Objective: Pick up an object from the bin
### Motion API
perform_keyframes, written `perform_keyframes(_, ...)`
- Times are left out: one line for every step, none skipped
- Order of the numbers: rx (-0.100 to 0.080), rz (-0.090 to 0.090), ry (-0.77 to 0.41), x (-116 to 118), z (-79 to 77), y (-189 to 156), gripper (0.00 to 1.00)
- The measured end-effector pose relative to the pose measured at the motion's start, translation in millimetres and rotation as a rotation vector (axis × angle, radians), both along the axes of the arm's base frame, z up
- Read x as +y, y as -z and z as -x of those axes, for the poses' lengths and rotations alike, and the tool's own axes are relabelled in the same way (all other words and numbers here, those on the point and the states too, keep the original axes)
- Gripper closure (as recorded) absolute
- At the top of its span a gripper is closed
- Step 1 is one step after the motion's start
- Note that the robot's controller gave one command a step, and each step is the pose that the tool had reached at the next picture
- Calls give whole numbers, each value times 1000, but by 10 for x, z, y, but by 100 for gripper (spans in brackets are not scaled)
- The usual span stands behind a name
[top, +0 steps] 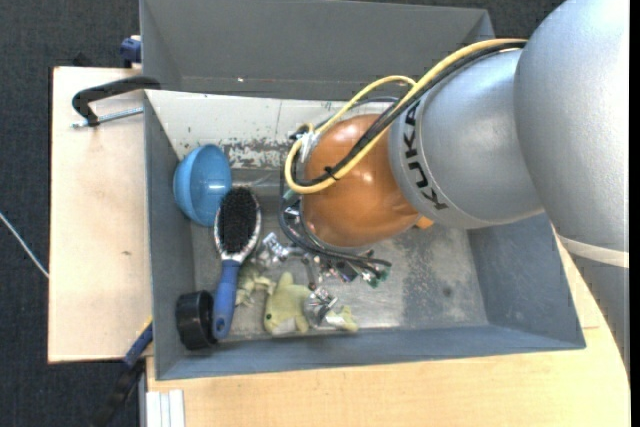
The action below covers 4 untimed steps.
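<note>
The end effector (322,273), its opening impossible to tell under the orange cover, hangs low over a yellow-green soft toy (285,307) by the bin's (300,45) front wall, apparently mid-approach, needing a centred close next.

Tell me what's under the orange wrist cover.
Below the orange cover, dark metal parts poke out, near a pale yellow-green toy and a black hairbrush. Whatever lies directly under the cover is hidden.

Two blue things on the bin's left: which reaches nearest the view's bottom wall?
The hairbrush: its blue handle runs down to the black cap in the bottom-left corner. The round blue bowl sits farther up.
</note>
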State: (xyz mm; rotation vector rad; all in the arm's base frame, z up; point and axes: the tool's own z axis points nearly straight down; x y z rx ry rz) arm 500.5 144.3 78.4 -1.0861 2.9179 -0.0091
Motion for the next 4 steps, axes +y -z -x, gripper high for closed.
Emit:
perform_keyframes(21, 5, -6, -1, 64, 47, 100)
perform_keyframes(22, 2, -4, 5, 46, -404, 100)
perform_keyframes(24, 3, -2, 10, 33, -492, 100)
perform_keyframes(16, 0, -1, 28, 6, -1223, 100)
